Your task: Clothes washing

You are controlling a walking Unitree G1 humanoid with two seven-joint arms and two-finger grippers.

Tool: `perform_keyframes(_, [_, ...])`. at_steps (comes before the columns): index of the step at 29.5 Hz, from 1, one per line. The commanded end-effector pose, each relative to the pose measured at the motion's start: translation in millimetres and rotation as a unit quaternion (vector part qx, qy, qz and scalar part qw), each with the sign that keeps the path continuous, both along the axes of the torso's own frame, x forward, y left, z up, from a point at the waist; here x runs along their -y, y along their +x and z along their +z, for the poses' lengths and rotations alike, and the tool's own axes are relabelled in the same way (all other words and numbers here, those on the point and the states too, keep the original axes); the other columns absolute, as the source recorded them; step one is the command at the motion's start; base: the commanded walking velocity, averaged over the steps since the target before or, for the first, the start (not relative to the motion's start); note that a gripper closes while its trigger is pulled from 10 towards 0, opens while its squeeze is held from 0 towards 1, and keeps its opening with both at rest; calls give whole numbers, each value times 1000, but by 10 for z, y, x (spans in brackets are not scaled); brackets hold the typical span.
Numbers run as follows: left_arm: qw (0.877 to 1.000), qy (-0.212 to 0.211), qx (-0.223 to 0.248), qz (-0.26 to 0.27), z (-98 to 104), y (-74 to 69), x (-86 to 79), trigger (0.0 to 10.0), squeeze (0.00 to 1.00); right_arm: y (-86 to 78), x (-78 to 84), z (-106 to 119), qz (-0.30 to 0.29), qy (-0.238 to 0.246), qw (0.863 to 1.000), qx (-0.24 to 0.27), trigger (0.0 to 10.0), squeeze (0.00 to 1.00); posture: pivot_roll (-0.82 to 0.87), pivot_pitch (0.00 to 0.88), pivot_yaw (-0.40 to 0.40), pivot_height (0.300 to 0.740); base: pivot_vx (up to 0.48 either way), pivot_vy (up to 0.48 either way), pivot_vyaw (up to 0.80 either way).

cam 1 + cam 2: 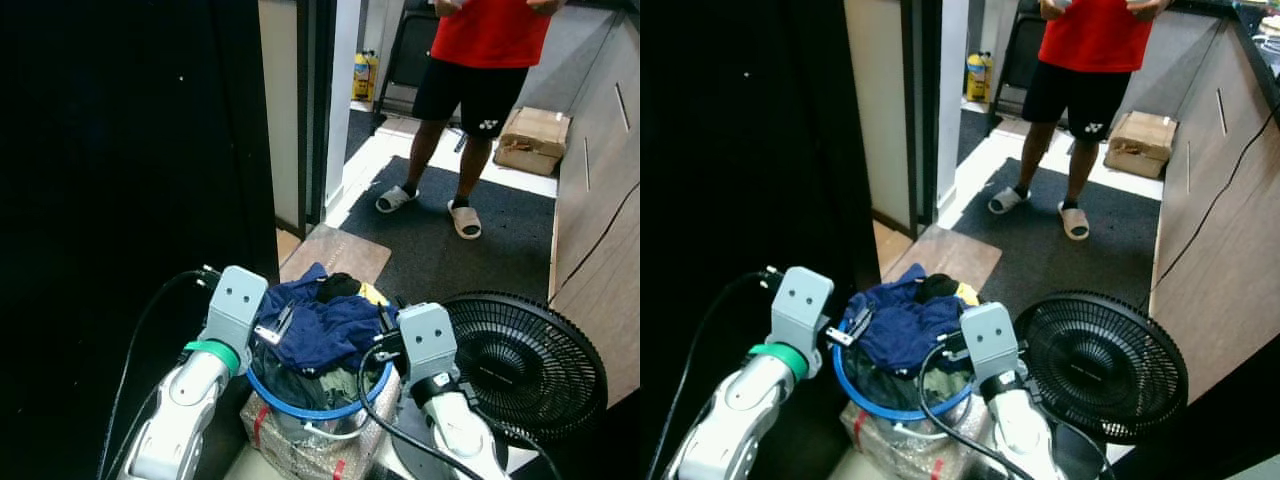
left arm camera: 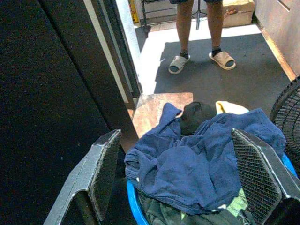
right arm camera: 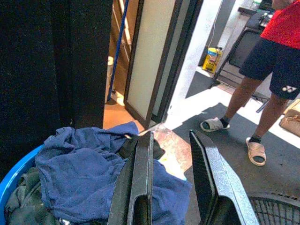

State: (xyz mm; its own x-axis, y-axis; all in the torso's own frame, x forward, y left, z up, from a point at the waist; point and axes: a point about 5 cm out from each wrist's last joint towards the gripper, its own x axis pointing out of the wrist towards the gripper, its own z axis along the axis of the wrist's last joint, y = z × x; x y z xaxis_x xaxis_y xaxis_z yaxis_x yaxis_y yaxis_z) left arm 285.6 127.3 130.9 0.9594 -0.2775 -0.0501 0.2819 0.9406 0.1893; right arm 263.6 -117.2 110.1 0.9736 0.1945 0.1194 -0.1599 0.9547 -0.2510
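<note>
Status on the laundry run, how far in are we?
Done: clothes are piled in the blue basket, a dark blue garment on top. In hand: the left gripper and right gripper, both open, flank the basket. Left: no washing machine in view; a person stands on the dark mat ahead.

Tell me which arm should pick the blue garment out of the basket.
Left, probably. The left gripper is open wide, its fingers straddling the blue garment heaped in the basket. The right gripper sits at the pile's edge with a narrower gap.
</note>
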Motion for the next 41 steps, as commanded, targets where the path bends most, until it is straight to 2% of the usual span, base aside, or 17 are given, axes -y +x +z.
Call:
perform_keyframes(1, [1000, 6, -15, -5, -85, -14, 9, 10000, 0, -11, 0, -67, 0, -3, 1000, -11, 10000, 0, 51, 0, 61, 740, 0, 0, 0])
perform_keyframes(14, [1000, 11, -27, -6, -165, -38, 2, 10000, 0, -22, 11, -122, -9, 1, 1000, -24, 10000, 0, 53, 0, 61, 740, 0, 0, 0])
perform_keyframes(41, [999, 12, -30, -7, -194, -48, 6, 10000, 0, -30, 11, -129, -9, 5, 1000, -23, 10000, 0, 54, 0, 61, 655, 0, 0, 0])
